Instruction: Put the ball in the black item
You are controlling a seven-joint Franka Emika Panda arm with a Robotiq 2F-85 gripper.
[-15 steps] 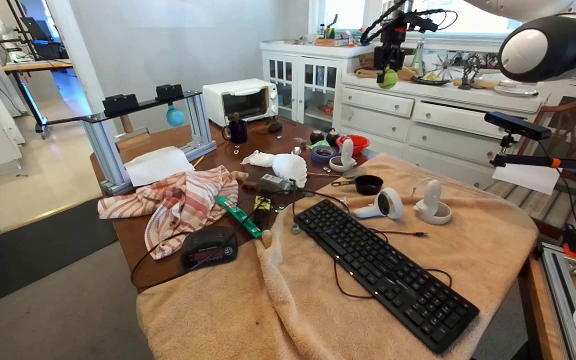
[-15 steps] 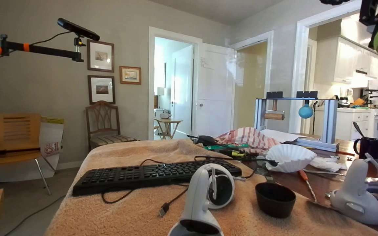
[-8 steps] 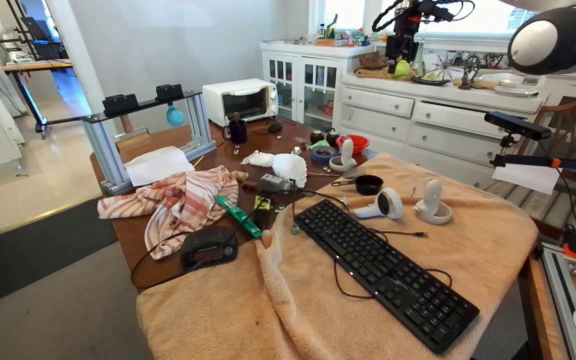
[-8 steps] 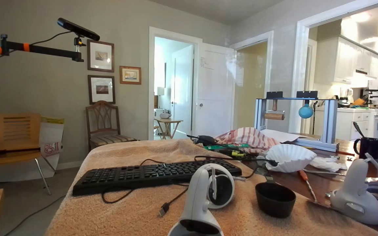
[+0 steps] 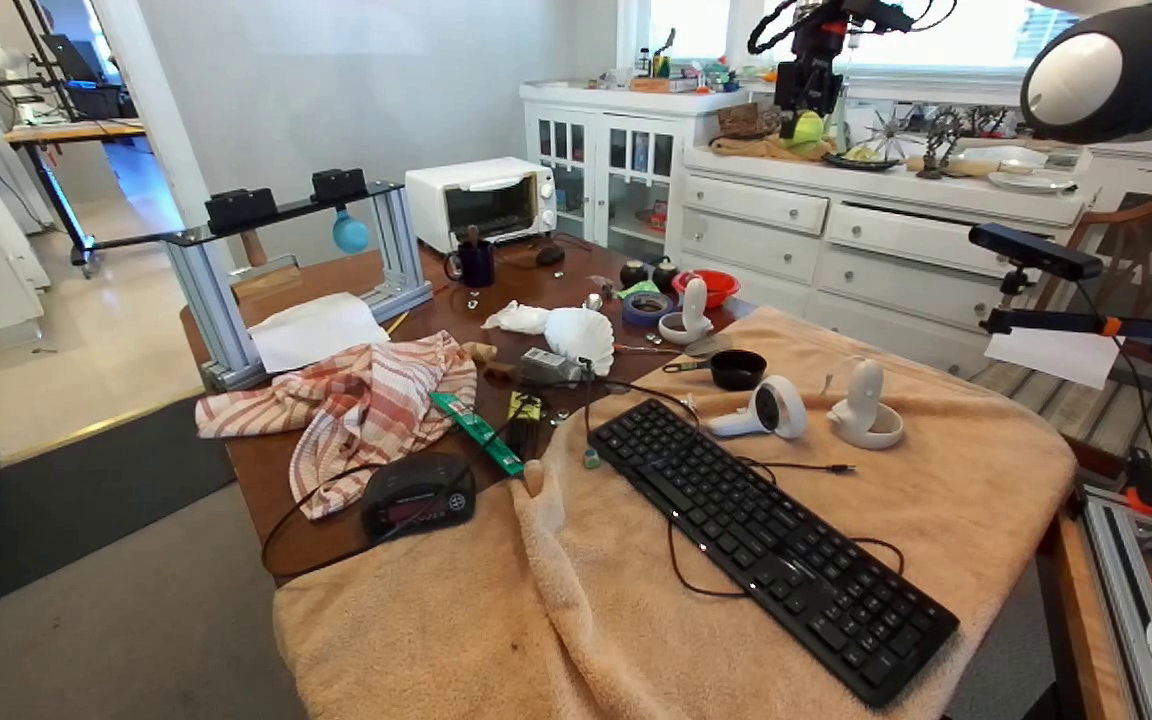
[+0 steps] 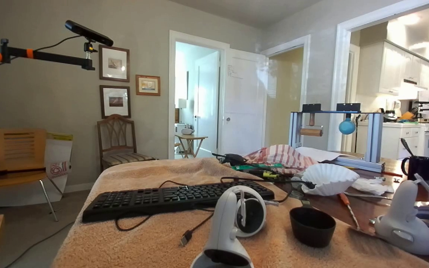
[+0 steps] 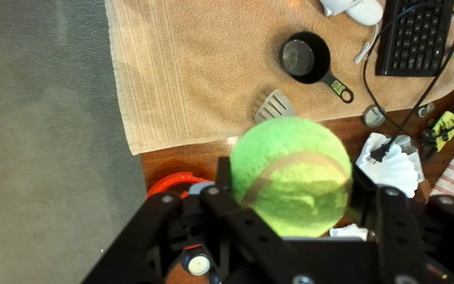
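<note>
The yellow-green ball [image 7: 290, 177] is held between the two fingers of my gripper [image 7: 288, 185] in the wrist view. My gripper is shut on it, with a finger pressed on either side. In an exterior view the ball [image 5: 806, 131] hangs in the gripper [image 5: 798, 122] high above the far side of the table. The black item is a small round black cup with a short handle [image 7: 317, 59], upright on the tan towel. It also shows in both exterior views [image 5: 739, 371] [image 6: 312, 227]. The ball is well above the cup and apart from it.
White controllers [image 5: 866, 410] [image 6: 233, 230] and the black keyboard [image 5: 766, 540] lie near the cup on the towel [image 5: 976, 470]. A spatula [image 7: 276, 105], a red bowl [image 5: 708, 287], blue tape [image 5: 645, 308] and a white paper filter [image 5: 581, 337] are on the table beyond.
My gripper with the ball has moved right and slightly up in an exterior view, and nearly out of frame at the right edge in an exterior view. The cup has not moved.
</note>
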